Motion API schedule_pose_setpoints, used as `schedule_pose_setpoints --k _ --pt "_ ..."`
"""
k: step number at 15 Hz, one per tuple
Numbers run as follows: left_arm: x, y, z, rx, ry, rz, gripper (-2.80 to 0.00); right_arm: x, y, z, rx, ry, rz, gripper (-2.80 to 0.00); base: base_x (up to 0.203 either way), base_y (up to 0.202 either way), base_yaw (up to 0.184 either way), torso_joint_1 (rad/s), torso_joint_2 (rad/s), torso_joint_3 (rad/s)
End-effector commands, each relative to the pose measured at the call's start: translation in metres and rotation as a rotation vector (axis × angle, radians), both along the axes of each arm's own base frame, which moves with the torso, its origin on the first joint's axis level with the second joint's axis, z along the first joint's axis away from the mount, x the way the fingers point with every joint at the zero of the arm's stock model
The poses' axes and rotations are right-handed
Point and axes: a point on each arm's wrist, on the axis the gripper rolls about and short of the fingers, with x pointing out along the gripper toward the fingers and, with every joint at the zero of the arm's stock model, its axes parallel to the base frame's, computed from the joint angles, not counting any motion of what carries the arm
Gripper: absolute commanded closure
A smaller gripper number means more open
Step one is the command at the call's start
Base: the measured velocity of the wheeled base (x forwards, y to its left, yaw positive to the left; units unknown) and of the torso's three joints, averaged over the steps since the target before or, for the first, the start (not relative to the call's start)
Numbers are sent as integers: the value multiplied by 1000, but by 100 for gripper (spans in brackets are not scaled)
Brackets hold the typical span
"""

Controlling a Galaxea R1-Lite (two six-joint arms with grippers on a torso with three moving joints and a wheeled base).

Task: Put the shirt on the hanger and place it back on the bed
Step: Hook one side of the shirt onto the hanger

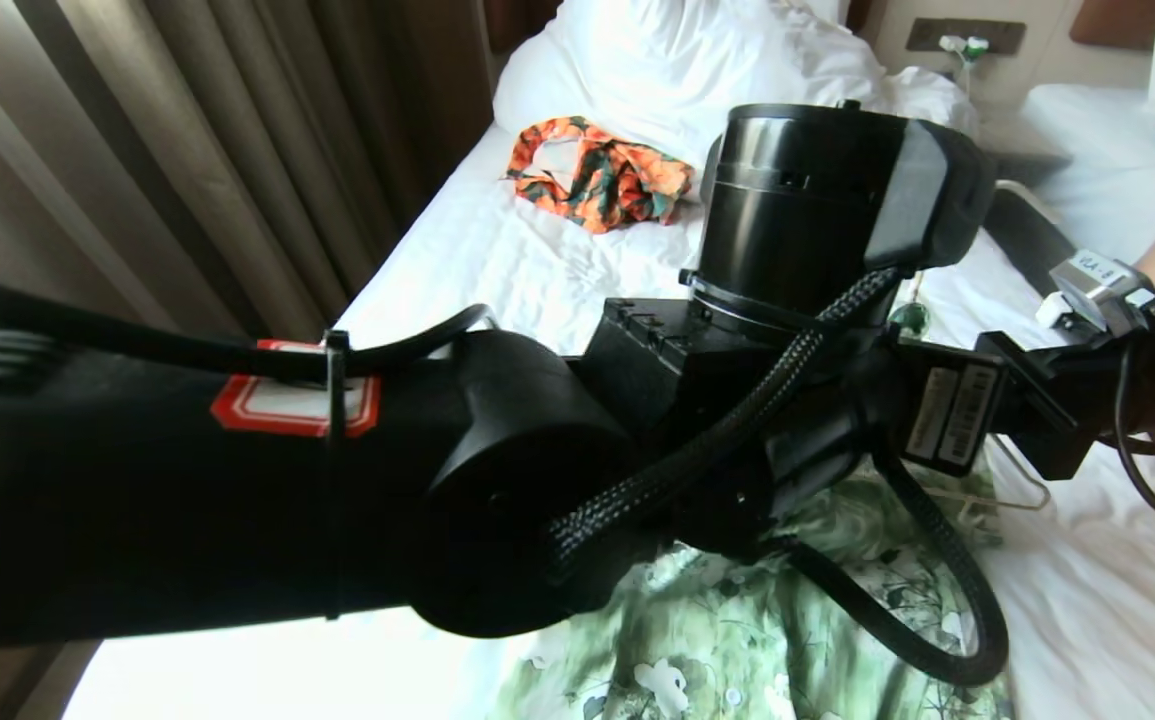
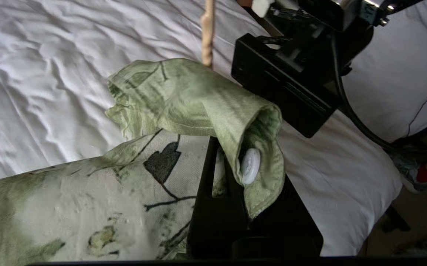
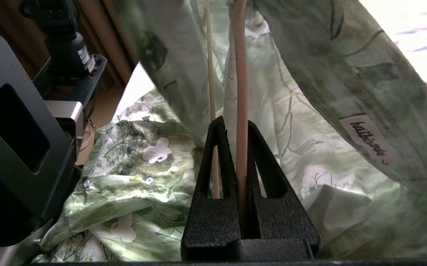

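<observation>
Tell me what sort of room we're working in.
Probably a hotel-style bedroom: a single bed with a wrinkled white sheet and white pillows, a second white bed alongside, and long brown curtains.

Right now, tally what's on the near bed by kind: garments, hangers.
Garments: 2, the shirt and an orange patterned garment
Hangers: 1, the hanger
Total: 3

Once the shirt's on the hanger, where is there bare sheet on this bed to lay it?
Bare sheet runs along the curtain-side edge, between the orange garment and the shirt. Another bare strip lies right of the shirt. The middle is crowded: both arms, shirt and hanger.
</observation>
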Motion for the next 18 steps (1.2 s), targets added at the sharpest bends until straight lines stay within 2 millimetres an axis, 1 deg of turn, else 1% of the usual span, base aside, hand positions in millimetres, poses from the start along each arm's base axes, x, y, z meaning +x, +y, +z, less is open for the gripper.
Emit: schedule_pose_setpoints --k 1,2,5,8,10,12,13,14,18 --pt "-3 -3 -2 4 1 -7 0 1 6 -2 8 4 22 0 0 0 0 0 0 0" --pt "-1 -6 -6 10 3 -4 0 0 9 -2 8 3 31 0 0 0 0 0 0 0" --pt "4 -2 -2 4 -4 10 0 -4 18 0 8 2 58 0 0 0 0 0 0 0" --pt "-1 8 1 10 -6 32 0 -5 24 -1 8 14 77 0 0 0 0 0 0 0" --pt "-3 12 -4 31 3 37 0 -4 26 -2 8 16 82 0 0 0 0 0 0 0" --pt "-4 13 -7 19 -8 41 0 -3 28 -4 8 22 89 0 0 0 0 0 0 0" --pt "-5 12 -7 16 -12 43 -151 -3 28 -5 8 25 89 0 0 0 0 0 0 0" --pt "-6 12 -7 17 -13 41 -280 -2 28 -7 8 28 89 0 0 0 0 0 0 0" --pt "-9 5 -16 41 -3 24 -280 3 28 -12 26 39 94 0 0 0 0 0 0 0"
